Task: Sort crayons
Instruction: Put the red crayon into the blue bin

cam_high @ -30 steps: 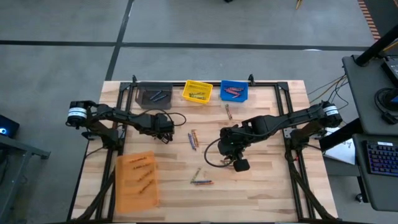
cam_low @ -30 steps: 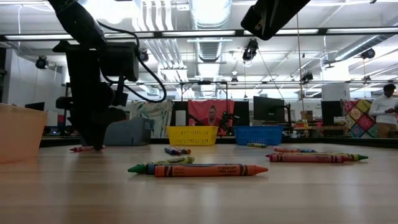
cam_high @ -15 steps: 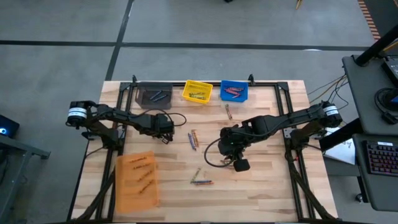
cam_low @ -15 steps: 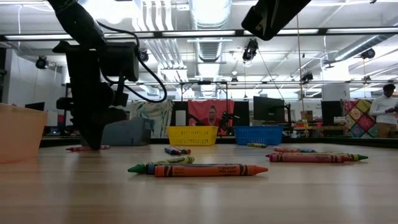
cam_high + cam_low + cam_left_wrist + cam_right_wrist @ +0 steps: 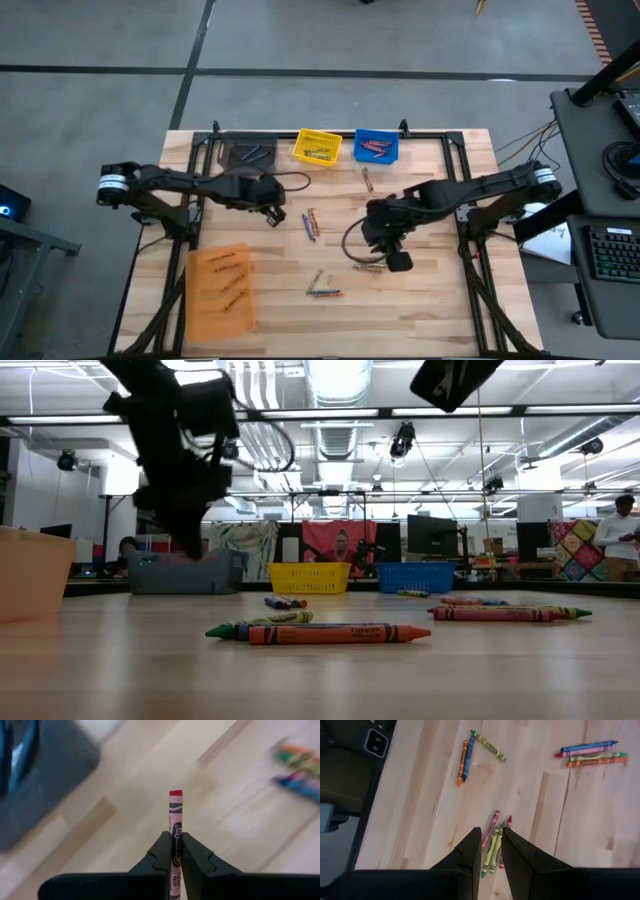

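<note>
A red crayon (image 5: 175, 827) is gripped between the closed jaws of the left gripper (image 5: 173, 851), which is held above the worktop (image 5: 430, 310) near the grey bin (image 5: 246, 154); the crayon's lower end is hidden between the dark fingers, and from above the crayon itself cannot be made out under the gripper (image 5: 272, 210). In the low view the gripper is blurred, and the grey bin (image 5: 188, 573) is partly covered by it. The right gripper (image 5: 490, 851) is held over a small cluster of crayons (image 5: 494, 842), with its jaws slightly parted and nothing seen between them. Further crayons are seen lying loose on the worktop, a few between the two grippers (image 5: 311, 223) and others nearer the orange bin (image 5: 220, 290), whose right part alone is seen in the low view (image 5: 33, 572).
</note>
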Action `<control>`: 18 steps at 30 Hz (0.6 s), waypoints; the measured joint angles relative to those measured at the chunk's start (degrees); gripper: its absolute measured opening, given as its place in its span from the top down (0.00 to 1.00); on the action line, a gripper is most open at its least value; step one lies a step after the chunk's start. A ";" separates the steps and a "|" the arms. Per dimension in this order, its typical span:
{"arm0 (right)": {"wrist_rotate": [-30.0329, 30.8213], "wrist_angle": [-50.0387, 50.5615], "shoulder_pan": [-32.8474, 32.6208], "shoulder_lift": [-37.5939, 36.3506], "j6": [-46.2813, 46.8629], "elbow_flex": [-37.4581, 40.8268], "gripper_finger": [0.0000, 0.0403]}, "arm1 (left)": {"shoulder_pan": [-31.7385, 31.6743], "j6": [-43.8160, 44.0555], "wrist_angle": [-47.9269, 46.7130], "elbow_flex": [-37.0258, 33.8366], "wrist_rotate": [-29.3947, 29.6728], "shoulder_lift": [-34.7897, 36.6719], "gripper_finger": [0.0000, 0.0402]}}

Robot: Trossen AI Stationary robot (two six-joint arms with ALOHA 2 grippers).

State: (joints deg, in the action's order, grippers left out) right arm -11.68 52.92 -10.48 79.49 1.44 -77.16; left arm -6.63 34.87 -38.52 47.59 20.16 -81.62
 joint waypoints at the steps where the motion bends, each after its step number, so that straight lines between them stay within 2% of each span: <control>1: 0.48 -0.95 0.00 -1.09 -0.43 0.65 0.84 | 0.00 -1.91 -0.04 1.13 -0.02 0.16 1.00; 10: 8.65 -9.22 0.36 -10.90 -6.85 7.51 0.84 | -2.50 -20.89 4.55 13.30 -0.04 -0.80 1.00; 16: 8.85 -16.24 3.26 -16.60 -12.19 12.80 0.84 | -6.32 -34.22 12.11 20.12 -0.29 -3.16 1.00; 18: 8.85 -18.73 4.83 -18.34 -13.57 14.88 0.84 | -7.85 -37.96 14.37 22.15 -2.61 -4.23 1.00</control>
State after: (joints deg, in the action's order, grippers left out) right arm -2.83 34.19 -5.65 61.15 -12.13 -62.28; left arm -14.48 -3.10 -24.15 69.73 17.56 -85.85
